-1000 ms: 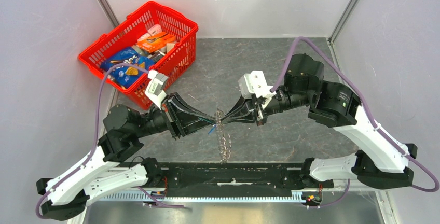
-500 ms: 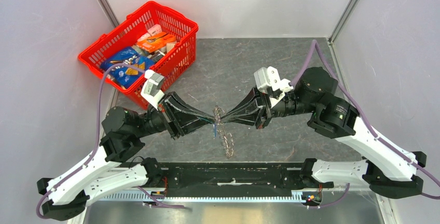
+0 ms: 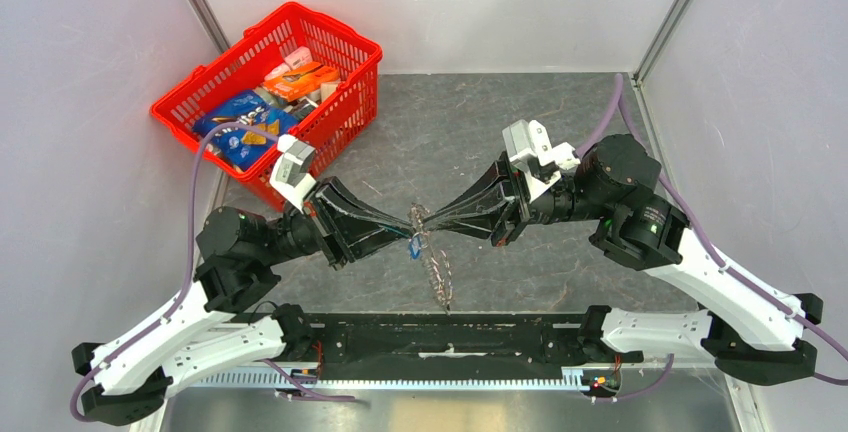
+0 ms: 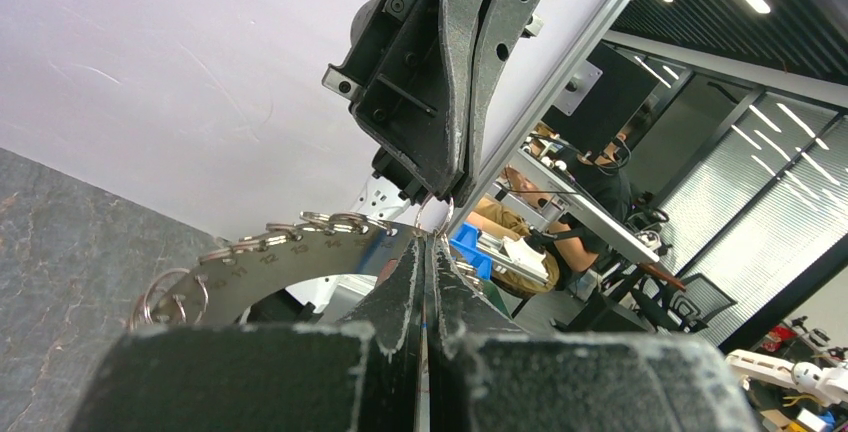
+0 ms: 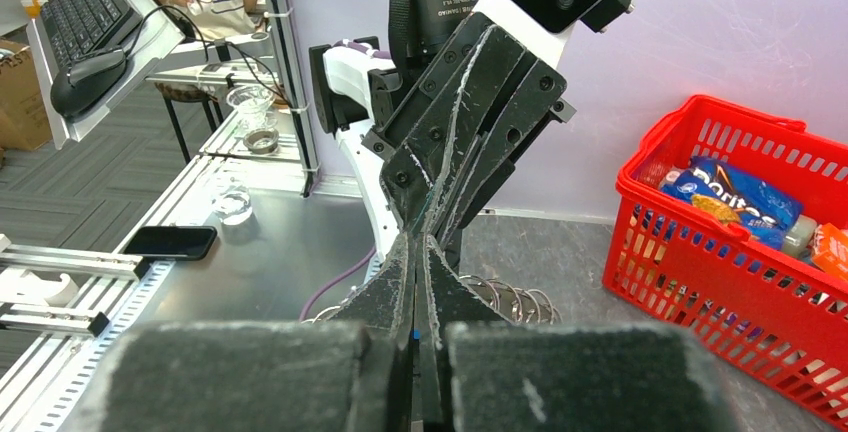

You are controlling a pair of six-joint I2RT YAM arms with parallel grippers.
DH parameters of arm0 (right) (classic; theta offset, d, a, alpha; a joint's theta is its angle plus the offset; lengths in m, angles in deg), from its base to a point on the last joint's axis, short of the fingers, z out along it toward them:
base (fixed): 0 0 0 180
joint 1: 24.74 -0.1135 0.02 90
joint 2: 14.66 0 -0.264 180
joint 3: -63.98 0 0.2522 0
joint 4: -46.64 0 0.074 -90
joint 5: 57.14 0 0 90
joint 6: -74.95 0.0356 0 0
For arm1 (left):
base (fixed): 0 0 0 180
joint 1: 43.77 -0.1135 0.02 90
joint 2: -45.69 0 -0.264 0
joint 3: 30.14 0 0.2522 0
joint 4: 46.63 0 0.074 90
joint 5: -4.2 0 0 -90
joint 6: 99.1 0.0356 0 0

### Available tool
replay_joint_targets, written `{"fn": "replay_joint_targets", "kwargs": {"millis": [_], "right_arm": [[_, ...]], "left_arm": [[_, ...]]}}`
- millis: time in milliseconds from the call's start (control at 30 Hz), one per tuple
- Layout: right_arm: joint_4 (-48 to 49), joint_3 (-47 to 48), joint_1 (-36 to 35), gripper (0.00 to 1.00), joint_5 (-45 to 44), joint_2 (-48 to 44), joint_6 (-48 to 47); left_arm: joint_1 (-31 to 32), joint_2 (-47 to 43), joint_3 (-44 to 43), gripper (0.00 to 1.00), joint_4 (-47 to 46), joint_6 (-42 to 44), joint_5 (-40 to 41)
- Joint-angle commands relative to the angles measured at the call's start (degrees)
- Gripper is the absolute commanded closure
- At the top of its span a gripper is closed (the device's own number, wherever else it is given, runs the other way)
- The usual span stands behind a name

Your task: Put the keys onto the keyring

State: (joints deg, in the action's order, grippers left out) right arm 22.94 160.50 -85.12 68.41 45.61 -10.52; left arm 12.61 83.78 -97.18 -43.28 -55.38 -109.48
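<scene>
My two grippers meet tip to tip above the middle of the table, the left gripper and the right gripper both shut. In the left wrist view a small wire keyring stands between my left gripper's tips and the right gripper's tips, pinched from both ends. Small rings hang below as a silvery bunch. A thin blue loop dangles just under the left tips. Beside the left fingers a curved numbered metal plate carries several small rings. The right wrist view shows those rings beside the right gripper.
A red basket full of snack packets stands at the back left, just behind the left wrist. A black rail with both arm bases runs along the near edge. Side walls close the table in on the left and right.
The right arm has swung outward to the right and its wrist has turned. The fingertips have stayed together, and the hanging bunch has swung slightly right.
</scene>
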Motion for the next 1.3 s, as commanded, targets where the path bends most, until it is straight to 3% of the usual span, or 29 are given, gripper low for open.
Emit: {"fn": "replay_joint_targets", "kwargs": {"millis": [0,333,633,933,1267], "right_arm": [[7.9,0.9,0.0,1.0,-1.5,-1.4,1.3],[17.8,-4.4,0.0,1.0,-4.1,-2.5,5.6],[20.7,-6.0,0.0,1.0,-5.1,-3.0,7.0],[18.8,-6.1,0.0,1.0,-4.8,-3.8,6.0],[16.6,-5.9,0.0,1.0,-6.9,-4.3,6.5]], "left_arm": [[0.2,0.4,0.5,0.98,0.2,-1.4,-0.9],[0.2,1.6,0.7,0.98,-2.2,-2.0,-1.9],[0.2,3.2,0.7,0.98,-5.2,-2.9,-3.2],[0.2,-0.2,0.4,0.72,-2.7,-0.9,-0.5],[0.2,-1.6,-0.4,0.68,-2.0,2.5,1.7]]}}
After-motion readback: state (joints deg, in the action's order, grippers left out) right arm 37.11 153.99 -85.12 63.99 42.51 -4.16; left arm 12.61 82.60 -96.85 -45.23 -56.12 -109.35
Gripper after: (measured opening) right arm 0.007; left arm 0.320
